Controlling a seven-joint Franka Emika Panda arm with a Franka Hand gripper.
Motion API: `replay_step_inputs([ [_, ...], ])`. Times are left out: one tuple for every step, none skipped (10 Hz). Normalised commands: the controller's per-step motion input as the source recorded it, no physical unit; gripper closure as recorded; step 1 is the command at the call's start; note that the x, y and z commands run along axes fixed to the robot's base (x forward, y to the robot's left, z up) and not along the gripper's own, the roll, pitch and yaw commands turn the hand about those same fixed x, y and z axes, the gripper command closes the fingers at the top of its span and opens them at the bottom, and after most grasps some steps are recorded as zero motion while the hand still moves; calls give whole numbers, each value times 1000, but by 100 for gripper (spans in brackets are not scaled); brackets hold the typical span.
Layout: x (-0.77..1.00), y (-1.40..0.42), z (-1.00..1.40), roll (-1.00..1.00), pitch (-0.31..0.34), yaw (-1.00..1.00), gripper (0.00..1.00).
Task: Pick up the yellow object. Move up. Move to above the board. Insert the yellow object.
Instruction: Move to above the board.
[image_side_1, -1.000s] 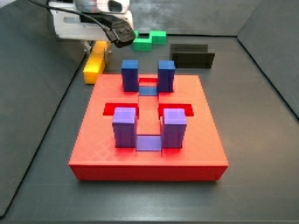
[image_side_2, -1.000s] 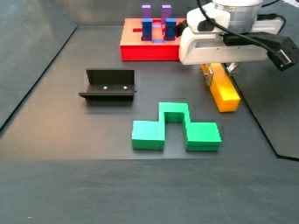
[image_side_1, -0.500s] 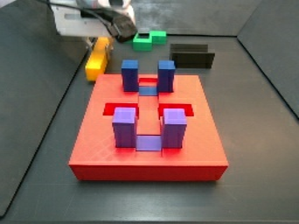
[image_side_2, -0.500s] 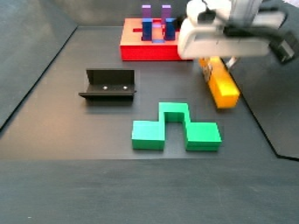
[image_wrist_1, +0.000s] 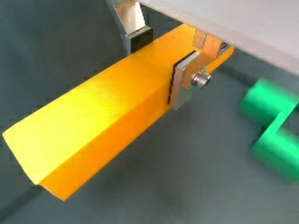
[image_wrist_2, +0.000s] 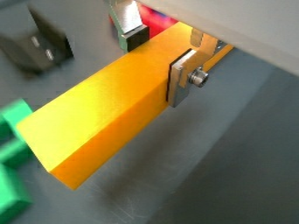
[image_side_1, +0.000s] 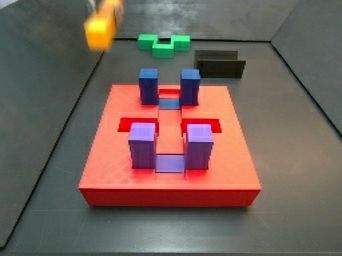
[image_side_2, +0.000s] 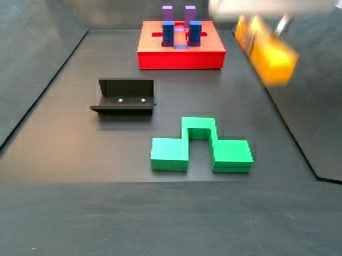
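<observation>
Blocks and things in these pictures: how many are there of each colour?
Yellow: 1, the yellow object, clamped in the gripper and lifted off the floor
Red: 1, the board
Purple: 2 posts on the board
Blue: 2 posts on the board
Green: 1, the notched block
Black: 1, the fixture
Total: 8
</observation>
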Motion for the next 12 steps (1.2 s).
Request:
replay_step_inputs([
  [-26, -4, 1400, -27, 4, 0, 100],
  [21, -2, 1400, -44, 33, -3, 100],
  [45, -3, 1400, -53, 71, -4, 100],
  [16, -4, 1400, -56, 77, -7, 100],
  [3, -3, 641, -54, 50, -8, 100],
  [849, -1400, 252, 12, 57, -176, 100],
  [859, -1400, 222, 44, 77, -161, 100],
  [909, -1400, 199, 78, 159, -62, 100],
  [941, -1400, 214, -16, 158, -38, 100],
  [933, -1400, 227, 3, 156, -18, 100],
  [939, -1400, 239, 33, 144, 3, 100],
  [987, -1400, 248, 29, 132, 6, 100],
])
